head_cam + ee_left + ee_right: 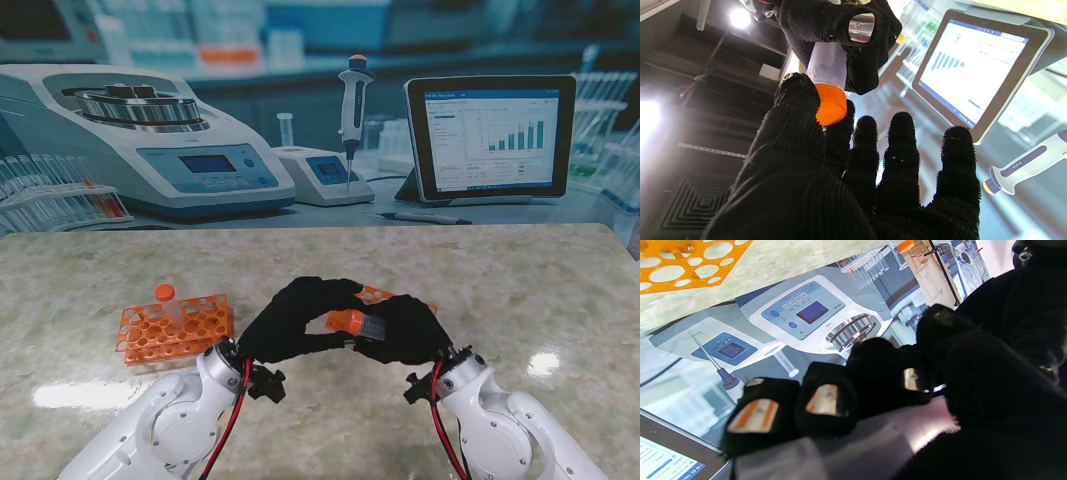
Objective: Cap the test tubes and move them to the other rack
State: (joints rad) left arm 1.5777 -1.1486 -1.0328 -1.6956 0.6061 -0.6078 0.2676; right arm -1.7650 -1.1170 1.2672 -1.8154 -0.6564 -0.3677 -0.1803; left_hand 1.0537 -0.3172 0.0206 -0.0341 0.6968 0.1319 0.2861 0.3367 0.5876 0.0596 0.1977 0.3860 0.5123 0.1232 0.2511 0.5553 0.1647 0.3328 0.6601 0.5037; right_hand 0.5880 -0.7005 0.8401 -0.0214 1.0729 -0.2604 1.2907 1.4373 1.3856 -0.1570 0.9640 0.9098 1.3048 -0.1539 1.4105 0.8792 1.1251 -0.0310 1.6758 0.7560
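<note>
Both arms rise from the near corners of the table (560,300) and meet over its middle, where the left hand (295,320) and right hand (405,328) close in on one tube (372,327) held clear of the surface. In the right wrist view the right hand's fingers (821,396) are curled round the clear barrel, a full wrap along its length. In the left wrist view the left thumb and forefinger pinch the orange cap (830,104) at the tube's mouth while the other three fingers (902,146) stand spread and free. My guess is that the cap is being seated or turned; whether it is fully home I cannot tell. A tube like this should be light and stiff, thin plastic by the look of it, smooth enough to twist in a loose grip, so the barrel wants a firm wrap and the cap a light pinch on its rim; too hard a squeeze could tilt the cap off true. No liquid shows inside. Just beyond the hands lies an orange rack (378,294), mostly hidden, its holes unreadable. Farther left sits the other rack (175,328), holding one capped tube (166,298) upright near its far edge, the remaining holes apparently empty.
</note>
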